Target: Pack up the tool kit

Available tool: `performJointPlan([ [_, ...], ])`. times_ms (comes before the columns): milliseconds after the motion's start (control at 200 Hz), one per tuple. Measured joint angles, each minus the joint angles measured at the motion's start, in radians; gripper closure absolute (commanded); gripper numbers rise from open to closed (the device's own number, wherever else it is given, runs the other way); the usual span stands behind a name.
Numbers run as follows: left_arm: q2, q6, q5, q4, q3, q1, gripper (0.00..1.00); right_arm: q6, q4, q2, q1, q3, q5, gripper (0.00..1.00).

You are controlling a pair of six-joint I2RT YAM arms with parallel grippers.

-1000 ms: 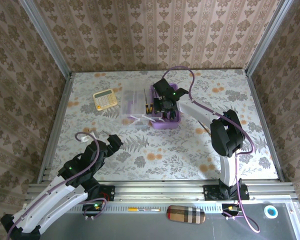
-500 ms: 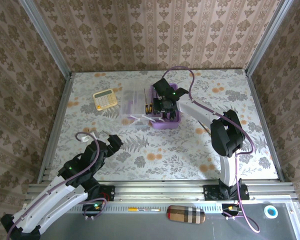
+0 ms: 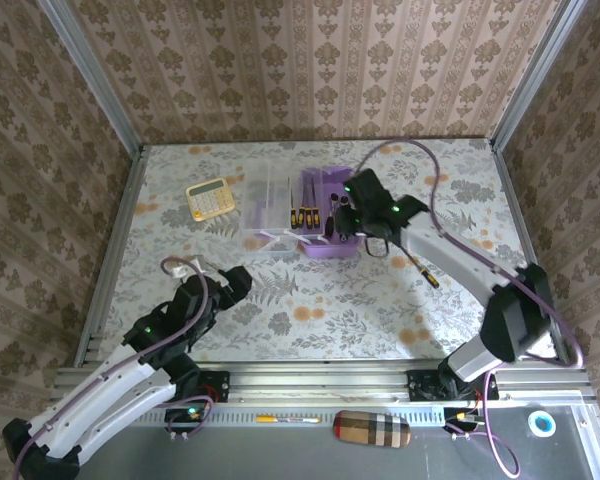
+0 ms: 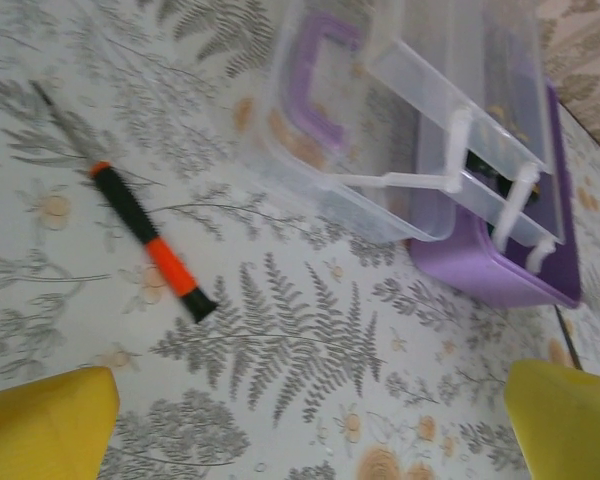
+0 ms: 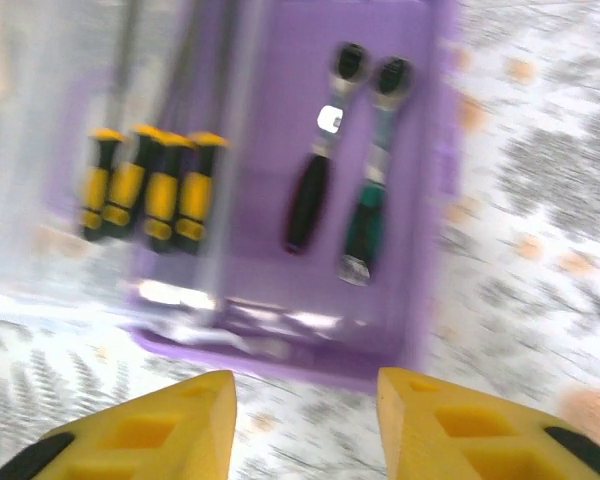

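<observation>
Floral-print table (image 3: 310,310), patterned walls round it. Your purple plastic box (image 3: 332,247) sits centre-top of frame, with the clear lid (image 3: 265,205) open flat to its left. Inside: 4 yellow-black drivers (image 5: 150,190) and 2 ratchets (image 5: 350,150), side by side. 1 black-orange driver (image 4: 145,245) lies loose on the table, and 1 thin driver (image 3: 420,268) lower right of the box. 1 yellow calc (image 3: 210,197) upper left. L gripper (image 4: 310,410) fingers wide apart, empty. R gripper (image 5: 305,400) fingers apart over the box, gripping nothing.

Black-orange screwdriver (image 4: 130,213) on floral table (image 4: 310,400), left of purple box (image 4: 500,275) (clear lid (image 4: 380,120) open).
</observation>
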Motion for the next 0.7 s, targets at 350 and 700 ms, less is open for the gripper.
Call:
performJointPlan([
  [350,0.354,0.045,0.152,0.313,0.005,-0.078,0.00,0.031,0.000,-0.281,-0.394,-0.495,-0.007,0.31],
  [700,0.506,0.061,0.216,0.413,0.089,-0.152,0.00,0.053,0.085,-0.067,-0.427,-0.496,-0.032,0.30],
])
